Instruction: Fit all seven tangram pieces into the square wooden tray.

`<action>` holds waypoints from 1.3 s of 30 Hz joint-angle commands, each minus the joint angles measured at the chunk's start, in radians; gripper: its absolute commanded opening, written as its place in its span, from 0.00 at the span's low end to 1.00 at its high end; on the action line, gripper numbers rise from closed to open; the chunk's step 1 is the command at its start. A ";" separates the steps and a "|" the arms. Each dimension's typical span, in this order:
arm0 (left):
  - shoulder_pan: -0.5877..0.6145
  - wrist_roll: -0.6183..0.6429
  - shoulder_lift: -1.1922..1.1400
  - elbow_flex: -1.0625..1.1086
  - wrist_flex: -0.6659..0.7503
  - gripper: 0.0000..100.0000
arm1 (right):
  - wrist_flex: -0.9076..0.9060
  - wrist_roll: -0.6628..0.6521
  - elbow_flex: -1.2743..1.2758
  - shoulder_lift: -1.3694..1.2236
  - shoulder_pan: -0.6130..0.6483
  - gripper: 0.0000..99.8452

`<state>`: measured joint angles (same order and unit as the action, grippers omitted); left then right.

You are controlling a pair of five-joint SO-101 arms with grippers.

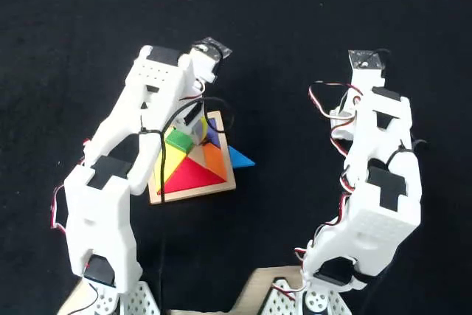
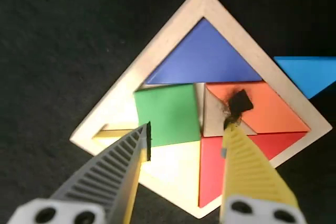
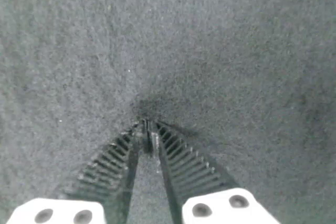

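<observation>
Jaws on left ribbed, spread apart over square wooden tray point(image 2: 176, 27), flat green square point(image 2: 167, 114) by the tips; right jaws pinched together over fuzzy black counter point(image 3: 236, 51).

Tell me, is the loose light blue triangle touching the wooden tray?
Touching. In the left wrist view the triangle lies flush against the tray rim, no cloth between.
</observation>
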<state>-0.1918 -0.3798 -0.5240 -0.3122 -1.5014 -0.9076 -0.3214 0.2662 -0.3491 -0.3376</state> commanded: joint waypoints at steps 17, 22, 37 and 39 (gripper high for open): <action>0.147 -0.141 -0.161 -0.177 -0.041 0.13 | 0.014 -0.009 0.002 0.042 0.037 0.01; 0.119 -0.141 -0.161 -0.216 -0.044 0.13 | 0.014 -0.009 0.002 0.042 0.037 0.01; 0.093 -0.098 -0.169 -0.240 -0.078 0.13 | 0.014 -0.009 0.002 0.042 0.037 0.01; 0.084 -0.092 -0.161 -0.232 -0.081 0.13 | 0.014 -0.009 0.002 0.042 0.037 0.01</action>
<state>-0.0951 -0.4856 -0.7066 -0.4918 -1.5627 -0.9076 -0.3214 0.2662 -0.3491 -0.3376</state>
